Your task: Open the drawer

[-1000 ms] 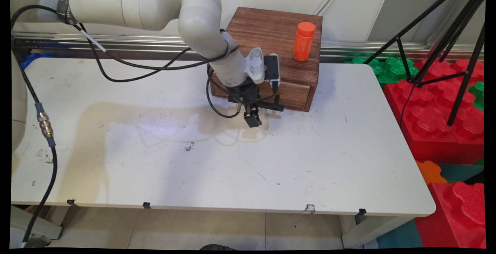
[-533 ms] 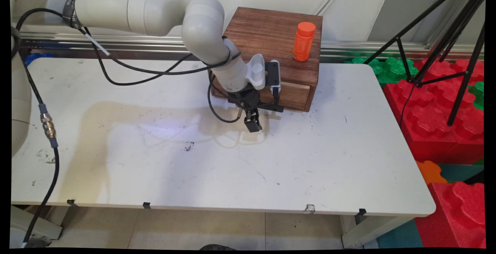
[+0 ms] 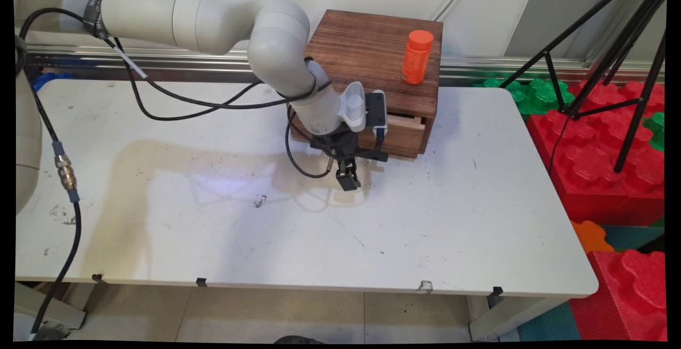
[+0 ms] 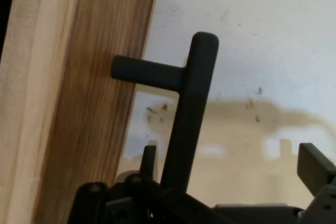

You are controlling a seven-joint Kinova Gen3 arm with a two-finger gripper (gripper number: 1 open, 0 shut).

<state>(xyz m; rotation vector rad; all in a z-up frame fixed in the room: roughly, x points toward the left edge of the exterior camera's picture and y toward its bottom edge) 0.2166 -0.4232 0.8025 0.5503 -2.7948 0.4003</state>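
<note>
A brown wooden box (image 3: 372,51) stands at the table's back, and its drawer (image 3: 401,135) is pulled out a little, leaving a dark gap under the box top. An orange bottle (image 3: 416,57) stands upright on the box. My gripper (image 3: 347,179) hangs in front of the drawer, pointing down at the table. In the hand view the drawer's black T-shaped handle (image 4: 189,108) runs between the fingers of my gripper (image 4: 231,161). The left finger (image 4: 149,156) sits between the handle bar and the drawer front (image 4: 89,129); the right finger (image 4: 315,166) stands well clear of the bar. The gripper is open.
Black cables (image 3: 175,107) hang from the arm over the white table (image 3: 452,221). A black tripod (image 3: 612,61) stands at the right, over red and green foam blocks (image 3: 596,163) beside the table.
The drawer has slid a little way out of the box, and the gripper has moved with its handle toward the table's near side. The orange bottle has not moved.
</note>
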